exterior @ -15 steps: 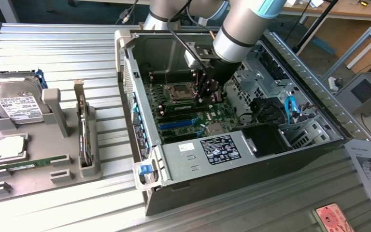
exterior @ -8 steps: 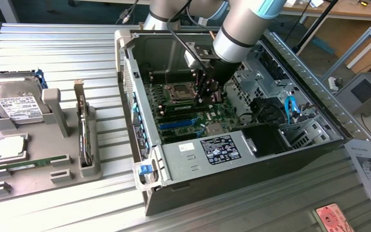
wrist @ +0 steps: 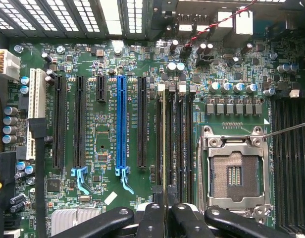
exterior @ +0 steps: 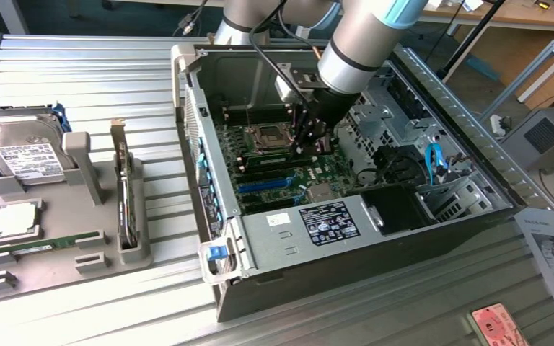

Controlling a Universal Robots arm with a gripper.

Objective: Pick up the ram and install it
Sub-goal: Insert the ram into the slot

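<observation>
**Ram Gripped by the Pincer Over the Memory Slots**

The pincer (exterior: 311,140) is seen inside the open computer case (exterior: 287,249), carried there by the grey arm (exterior: 359,50). Its fingers (wrist: 152,215) are closed on the ram (wrist: 165,144), which is held on edge between them. From the wrist view the ram is seen edge-on as a thin pale-green strip running straight out from the fingers. It is lined up along the bank of black memory slots (wrist: 181,144) on the motherboard (wrist: 108,64). Whether its lower edge is seated in a slot or is held just above one cannot be told.

Just beside the pincer, on one side of the ram, the processor socket (wrist: 235,173) is found with its contacts exposed. On the other side, a little farther from the pincer, a long blue slot (wrist: 121,124) is flanked by black ones.

Well apart from the pincer, outside the case on the exterior view's left, a grey holder (exterior: 75,263) is set on the ribbed metal surface (exterior: 94,79). A hard drive (exterior: 22,148), a square silver chip (exterior: 15,218) and a spare green stick (exterior: 41,246) are kept in it.
</observation>
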